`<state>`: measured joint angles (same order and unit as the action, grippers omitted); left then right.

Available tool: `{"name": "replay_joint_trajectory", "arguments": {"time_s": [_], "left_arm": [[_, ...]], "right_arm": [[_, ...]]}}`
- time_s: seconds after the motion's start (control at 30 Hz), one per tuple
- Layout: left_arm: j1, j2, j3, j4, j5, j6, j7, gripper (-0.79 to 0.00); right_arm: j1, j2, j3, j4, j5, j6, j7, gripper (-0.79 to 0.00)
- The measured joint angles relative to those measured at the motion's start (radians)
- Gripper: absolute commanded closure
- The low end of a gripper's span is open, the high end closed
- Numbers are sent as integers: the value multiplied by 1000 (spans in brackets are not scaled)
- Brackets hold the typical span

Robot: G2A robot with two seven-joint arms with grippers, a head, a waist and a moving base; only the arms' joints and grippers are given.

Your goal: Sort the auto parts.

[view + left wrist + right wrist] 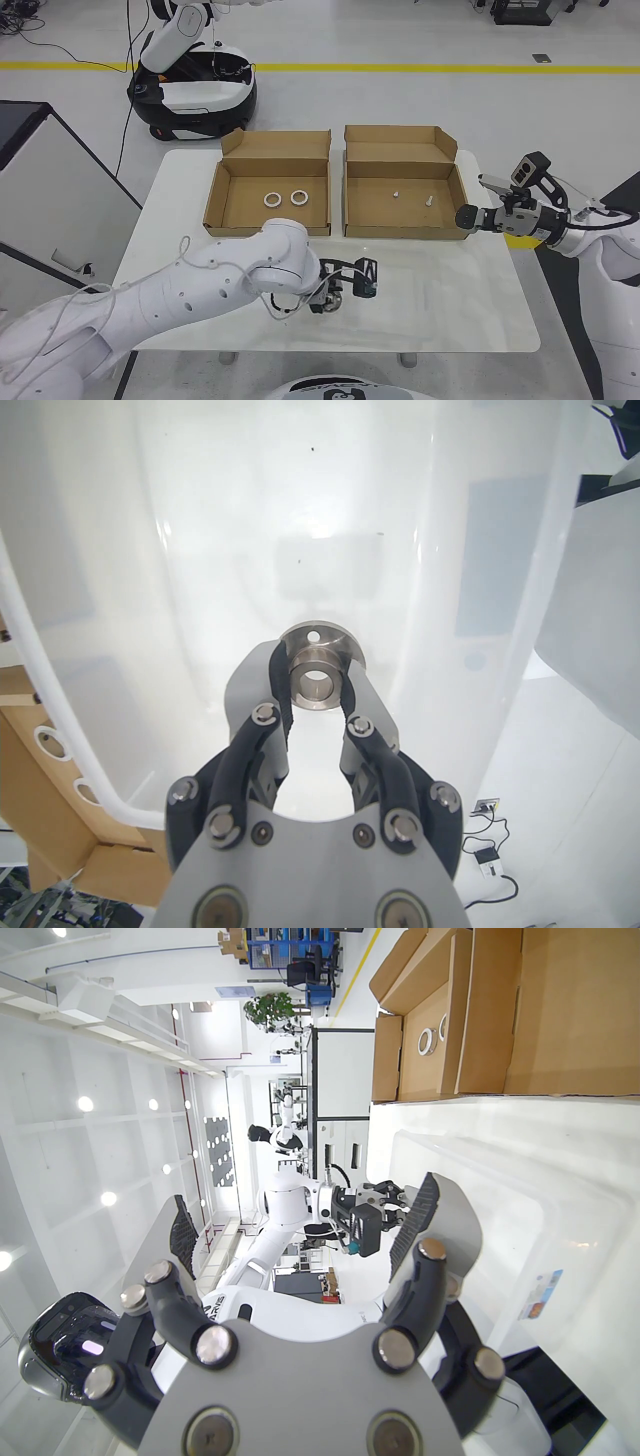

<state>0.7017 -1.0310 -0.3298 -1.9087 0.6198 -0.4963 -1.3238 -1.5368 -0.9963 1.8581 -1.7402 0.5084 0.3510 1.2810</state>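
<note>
My left hand point(314, 682) is clamped on a metal flanged bushing point(316, 674). Both black pads point(280, 680) press against the bushing's round collar, and the wider flange, with its small hole, lies beyond the fingertips. The bushing's bore faces my wrist camera. The part is held inside the outline of a clear plastic bin point(450, 550), over its pale floor, and I cannot tell whether the flange touches that floor. From the top camera this hand is at the front middle of the bench point(175, 240), with the arm coming across from the left side. My right hand point(300, 1228) is spread wide with nothing between its ribbed pads point(417, 1218). It hangs off the right edge of the bench, level with the front right corner of the right cardboard box point(385, 205) and just beside it. The hand points inward across the bench toward the left arm. The left cardboard box point(245, 210) stands just apart from the right one at the back of the bench, and both have their flaps open. Two white rings point(272, 199) lie side by side on the floor of the left box, close together but apart. In the right box are two small pale parts point(397, 195), too small for me to identify, lying well apart from each other.
</note>
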Motion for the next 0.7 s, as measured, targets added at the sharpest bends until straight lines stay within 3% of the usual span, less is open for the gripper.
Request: {"name": "replay_joint_trajectory", "arguments": {"time_s": [0.43,0.7], "left_arm": [[6,82,-104,-135,-55,-46,46,0],[50,140,-209,-164,-131,-153,153,0]], "right_arm": [[0,0,0,0,0,0,0,-785],[0,0,0,0,0,0,0,-785]]}}
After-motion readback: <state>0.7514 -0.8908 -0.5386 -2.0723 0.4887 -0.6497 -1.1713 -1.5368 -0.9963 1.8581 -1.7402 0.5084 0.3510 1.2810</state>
